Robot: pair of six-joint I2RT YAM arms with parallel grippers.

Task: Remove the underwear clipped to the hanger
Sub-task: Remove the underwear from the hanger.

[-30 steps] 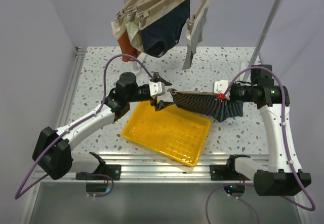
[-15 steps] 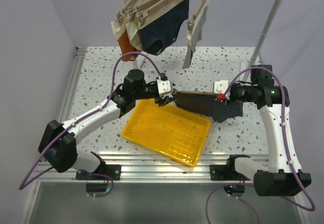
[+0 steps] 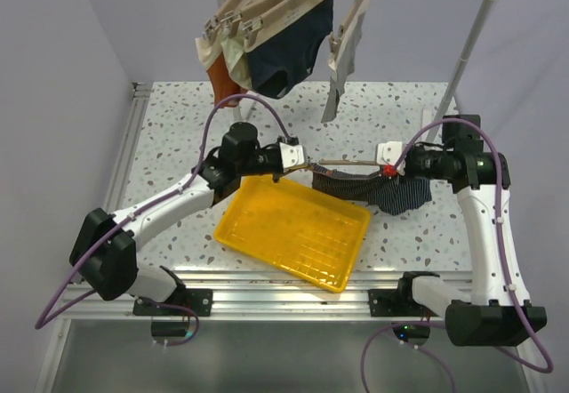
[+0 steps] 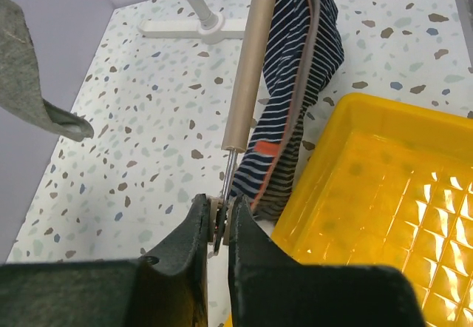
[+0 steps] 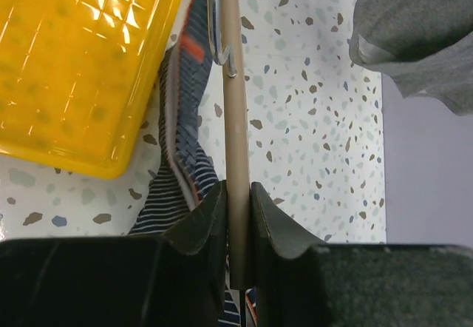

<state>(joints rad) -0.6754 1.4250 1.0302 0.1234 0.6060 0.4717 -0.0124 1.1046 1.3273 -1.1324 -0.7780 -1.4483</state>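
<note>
A wooden hanger [image 3: 348, 162] is held level between the arms, above the far edge of a yellow tray [image 3: 293, 228]. The navy striped underwear [image 3: 387, 190] hangs from it, bunched toward the right. My left gripper [image 3: 302, 170] [image 4: 219, 207] is shut on the metal clip [image 4: 219, 225] at the hanger's left end, just below the bar [image 4: 247, 68]; the striped cloth [image 4: 295, 83] droops beside it. My right gripper [image 3: 380, 167] [image 5: 236, 191] is shut on the hanger bar [image 5: 233, 112], with striped underwear [image 5: 183, 127] to its left.
More underwear hangs on the rack at the back: navy [image 3: 284, 55], orange-red [image 3: 220, 80], pale cream [image 3: 233, 55] and grey [image 3: 342, 55]. The rack's white pole [image 3: 471, 46] slants down at the right, and its foot [image 4: 196, 27] lies on the speckled table.
My left gripper moved right to the hanger's left end and shut on the clip there. The striped underwear's left side slackened and bunched toward the right. The right arm stayed put.
</note>
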